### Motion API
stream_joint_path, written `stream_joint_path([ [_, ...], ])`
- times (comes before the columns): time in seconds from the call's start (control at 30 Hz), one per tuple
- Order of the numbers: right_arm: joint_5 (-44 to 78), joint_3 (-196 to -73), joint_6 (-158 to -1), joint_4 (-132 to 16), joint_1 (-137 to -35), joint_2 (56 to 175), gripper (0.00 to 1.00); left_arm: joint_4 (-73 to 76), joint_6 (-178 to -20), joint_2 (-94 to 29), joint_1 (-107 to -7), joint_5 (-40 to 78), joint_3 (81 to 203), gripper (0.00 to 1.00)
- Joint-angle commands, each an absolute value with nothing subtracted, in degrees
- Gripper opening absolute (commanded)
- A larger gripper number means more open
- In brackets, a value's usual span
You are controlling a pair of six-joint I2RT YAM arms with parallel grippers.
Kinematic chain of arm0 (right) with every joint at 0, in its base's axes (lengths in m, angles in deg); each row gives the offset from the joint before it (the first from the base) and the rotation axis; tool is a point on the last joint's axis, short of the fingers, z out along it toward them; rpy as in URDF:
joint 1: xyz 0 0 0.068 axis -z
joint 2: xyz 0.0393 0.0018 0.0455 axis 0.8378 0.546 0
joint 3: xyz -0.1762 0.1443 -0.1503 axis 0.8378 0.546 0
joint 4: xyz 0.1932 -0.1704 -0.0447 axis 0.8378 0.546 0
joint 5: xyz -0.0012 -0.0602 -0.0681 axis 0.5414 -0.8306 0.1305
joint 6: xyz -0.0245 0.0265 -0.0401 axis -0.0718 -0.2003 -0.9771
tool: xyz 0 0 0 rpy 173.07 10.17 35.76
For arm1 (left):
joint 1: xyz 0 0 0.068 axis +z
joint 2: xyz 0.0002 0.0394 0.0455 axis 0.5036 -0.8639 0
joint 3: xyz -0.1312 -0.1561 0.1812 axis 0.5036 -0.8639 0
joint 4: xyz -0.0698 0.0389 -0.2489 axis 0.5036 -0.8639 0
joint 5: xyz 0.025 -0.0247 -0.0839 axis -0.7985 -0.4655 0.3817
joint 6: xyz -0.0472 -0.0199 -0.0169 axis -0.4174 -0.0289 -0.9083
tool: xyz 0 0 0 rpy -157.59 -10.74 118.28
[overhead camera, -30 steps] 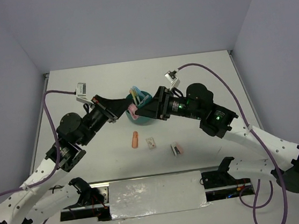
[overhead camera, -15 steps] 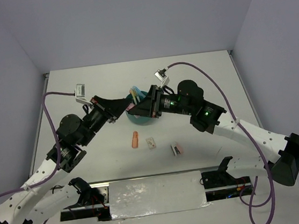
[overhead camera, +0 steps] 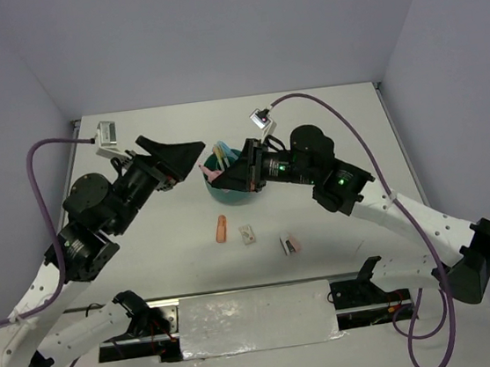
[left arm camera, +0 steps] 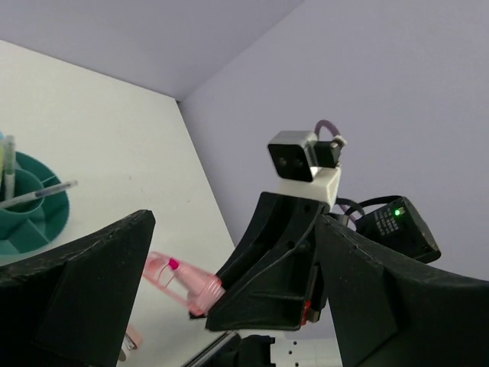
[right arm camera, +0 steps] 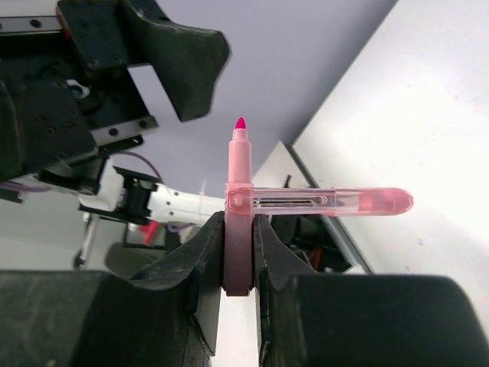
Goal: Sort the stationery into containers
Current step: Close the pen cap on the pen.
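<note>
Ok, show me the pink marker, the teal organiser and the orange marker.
pink marker (right arm camera: 240,164), right wrist view, barrel below tip.
teal organiser (overhead camera: 232,199), top view, near wall.
orange marker (overhead camera: 222,229), top view, mid-barrel.

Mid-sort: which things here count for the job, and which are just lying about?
Job: pink marker in right pincer; teal organiser bowl; orange marker; small white piece; pink-and-white piece.
Lying about: foil-covered panel; purple cables.

The right gripper (overhead camera: 219,177) covers the bowl's (overhead camera: 232,199) right side and most of the marker (right arm camera: 239,164); its jaws hide the lower barrel. The left wrist view cuts the bowl at its left edge. Two pieces (overhead camera: 248,234) toward the table's (overhead camera: 355,135) near edge are too small to identify.
</note>
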State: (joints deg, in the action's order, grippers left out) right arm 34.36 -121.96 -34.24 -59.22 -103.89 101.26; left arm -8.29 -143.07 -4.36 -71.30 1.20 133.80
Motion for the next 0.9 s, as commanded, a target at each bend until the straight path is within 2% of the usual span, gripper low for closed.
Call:
stream_joint_path([
  [0.0, 34.8, -127.0, -40.6, -55.6, -103.3, 100.2, 0.0, -12.3, -142.1, -1.8, -71.4, -1.4, 132.0, 0.99],
  [0.1, 33.4, -130.7, -42.8, -50.0, -103.0, 101.7, 0.0, -4.9, -144.8, 1.3, -71.5, 4.3, 125.9, 0.99],
  [0.27, 32.1, -134.7, -45.1, -46.7, -102.6, 103.7, 0.0, -2.4, -154.6, 1.9, -71.5, 10.2, 120.3, 0.99],
  [0.37, 33.4, -134.6, -45.0, -48.3, -102.5, 104.5, 0.0, 8.9, -158.8, 2.6, -71.5, 12.9, 116.0, 0.99],
  [0.43, 35.2, -134.5, -44.8, -50.3, -102.6, 104.8, 0.0, 13.9, -159.1, 2.6, -71.5, 13.2, 115.1, 0.99],
  [0.67, 37.7, -133.3, -43.5, -52.9, -102.6, 104.9, 0.0, 17.5, -158.6, 2.6, -71.5, 11.0, 115.0, 0.99],
  [0.87, 45.4, -129.3, -40.0, -64.7, -102.9, 103.7, 0.0, 16.5, -160.6, 2.0, -71.5, 8.0, 114.0, 0.99],
])
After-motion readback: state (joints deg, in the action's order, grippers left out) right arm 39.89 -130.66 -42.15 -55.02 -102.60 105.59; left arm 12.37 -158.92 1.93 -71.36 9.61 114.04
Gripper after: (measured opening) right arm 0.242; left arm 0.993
